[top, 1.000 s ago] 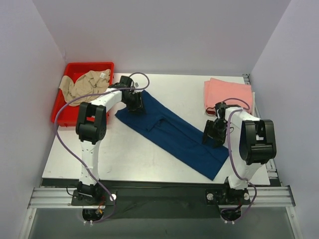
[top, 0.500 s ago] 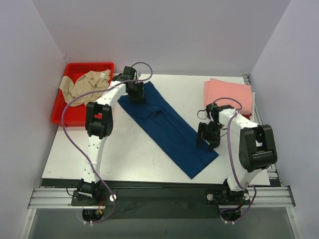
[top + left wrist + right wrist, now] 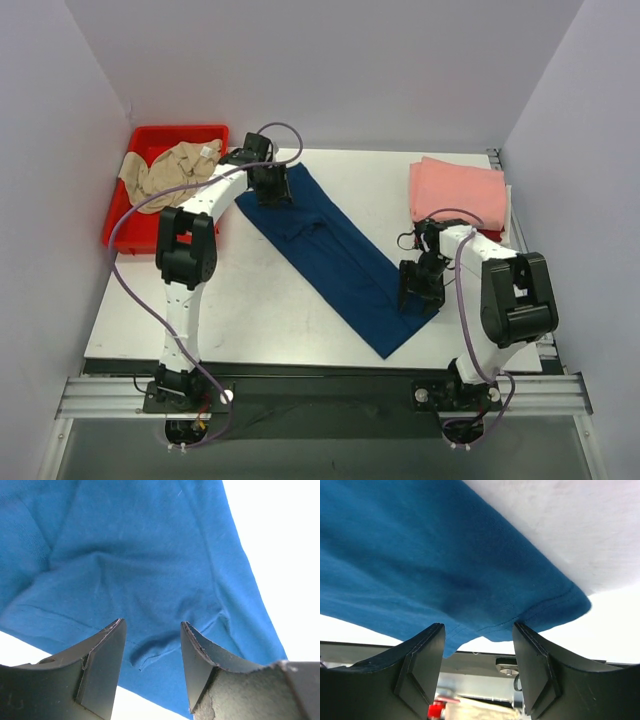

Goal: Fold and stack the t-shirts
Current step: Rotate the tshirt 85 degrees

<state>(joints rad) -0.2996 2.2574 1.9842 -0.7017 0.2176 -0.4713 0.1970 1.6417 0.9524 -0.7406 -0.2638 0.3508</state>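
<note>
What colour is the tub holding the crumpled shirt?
The tub is red, clearest in the top external view.

— What is the navy t-shirt (image 3: 335, 255) made of?
— Soft knit cloth, matt, with a fine weave and a stitched hem. The salmon-pink t-shirt (image 3: 458, 190) and the beige t-shirt (image 3: 170, 170) look like the same dull cloth.
— And the bin (image 3: 122, 233)?
— Red plastic, smooth, slightly glossy. The table (image 3: 250, 300) is white, smooth and matt.
— The arms?
— The left arm (image 3: 178, 318) and right arm (image 3: 470, 250) have white shells with a light sheen and black matt joints. The fingers (image 3: 100, 670) of the left gripper (image 3: 151, 627) are dark matt plastic, rough and chipped at the edges. The rail (image 3: 320, 395) is bare grey metal.
</note>
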